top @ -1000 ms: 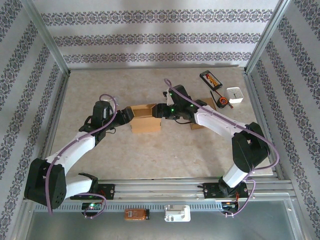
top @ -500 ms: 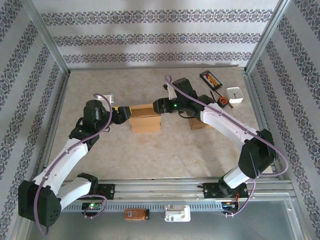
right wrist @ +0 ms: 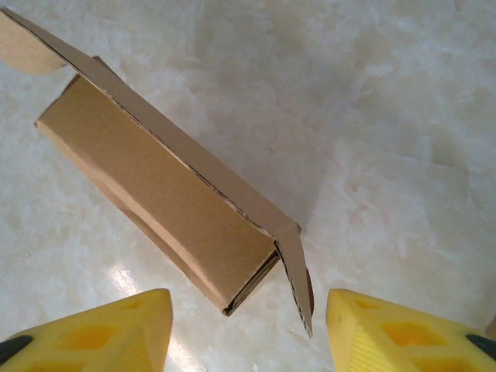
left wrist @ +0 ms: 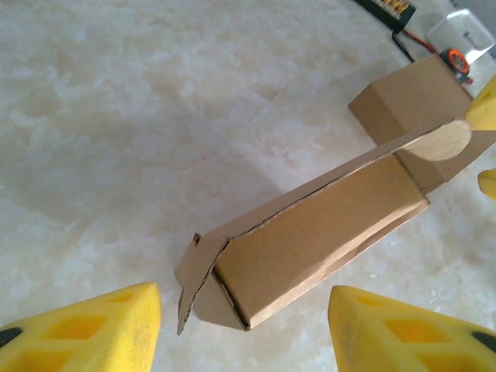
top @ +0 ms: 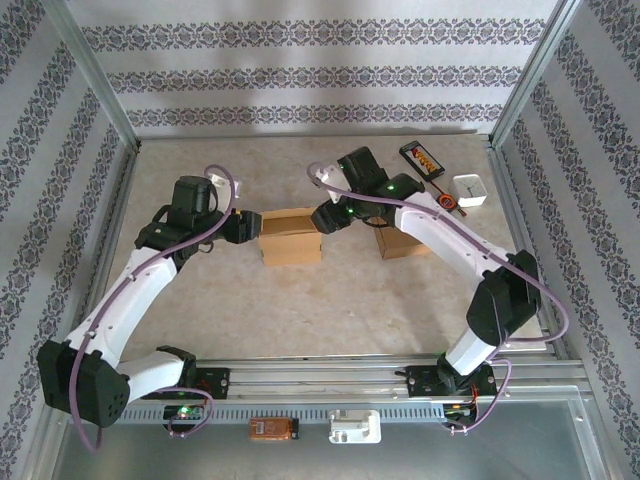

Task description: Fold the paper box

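The paper box lies flat about the middle of the table, lengthwise between the two arms. The left gripper is at its left end and the right gripper at its right end. From the left wrist, the near end of the box sits in the gap between the yellow fingers. Bare table shows on either side of it, so that gripper stands well apart and has hold of nothing. The right wrist tells the same story: its fingers are spread wide to both sides of the box's other end, neither touching the card. The long lid flap stands ajar along the top edge, its rounded tab sticking out at one end. A small side flap hangs loose at the end nearest the right gripper. A second box, closed up, sits by the right forearm, near the first but apart from it. Farther back on the right are a black pack and a white block, close to the metal frame. In front of the box, marbled surface runs to the rail at the near edge.
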Controlling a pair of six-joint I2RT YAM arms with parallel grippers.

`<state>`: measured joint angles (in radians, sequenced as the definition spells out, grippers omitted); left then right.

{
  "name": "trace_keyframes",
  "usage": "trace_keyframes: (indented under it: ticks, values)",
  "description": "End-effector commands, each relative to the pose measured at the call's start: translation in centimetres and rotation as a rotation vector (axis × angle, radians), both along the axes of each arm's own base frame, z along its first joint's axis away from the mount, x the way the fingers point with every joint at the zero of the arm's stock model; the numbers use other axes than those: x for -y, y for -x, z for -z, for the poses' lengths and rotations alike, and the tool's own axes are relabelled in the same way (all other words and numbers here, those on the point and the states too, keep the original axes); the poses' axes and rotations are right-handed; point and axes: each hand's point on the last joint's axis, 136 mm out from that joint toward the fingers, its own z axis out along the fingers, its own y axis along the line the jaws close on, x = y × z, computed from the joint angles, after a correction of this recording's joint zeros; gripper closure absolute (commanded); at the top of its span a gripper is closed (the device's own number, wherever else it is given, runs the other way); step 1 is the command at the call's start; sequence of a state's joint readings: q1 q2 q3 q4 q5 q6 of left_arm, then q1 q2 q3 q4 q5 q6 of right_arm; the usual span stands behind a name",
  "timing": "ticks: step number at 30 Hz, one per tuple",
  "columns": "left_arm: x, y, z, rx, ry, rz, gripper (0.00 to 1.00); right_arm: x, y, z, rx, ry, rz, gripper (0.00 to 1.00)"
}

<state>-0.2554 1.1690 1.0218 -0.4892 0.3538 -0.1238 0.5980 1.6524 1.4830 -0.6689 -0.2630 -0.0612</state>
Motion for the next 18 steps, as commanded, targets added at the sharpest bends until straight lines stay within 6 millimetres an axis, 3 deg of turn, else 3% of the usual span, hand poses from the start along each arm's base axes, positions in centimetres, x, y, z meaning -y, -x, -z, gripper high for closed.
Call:
trace_keyframes:
  ticks: [1,6,15,18]
  values:
    - [0.0,0.2,0.0,-0.019,-0.011,-0.006,0.41,-0.3,-0.2,0.2,0.008,0.015,-0.051,0.47]
    - [0.4,0.0,0.8,-0.024,0.023,-0.009,0.4,-0.7,-0.9,0.4,0.034,0.014,-0.058,0.62]
    - [-0.1,0.1,1.4,-0.038,-0.023,-0.011,0.4,-0.5,-1.1,0.2,0.049,0.023,-0.043,0.73]
    - [-0.2,-0.1,1.3,-0.031,-0.039,-0.007,0.45,-0.6,-1.0,0.2,0.044,0.021,-0.048,0.8]
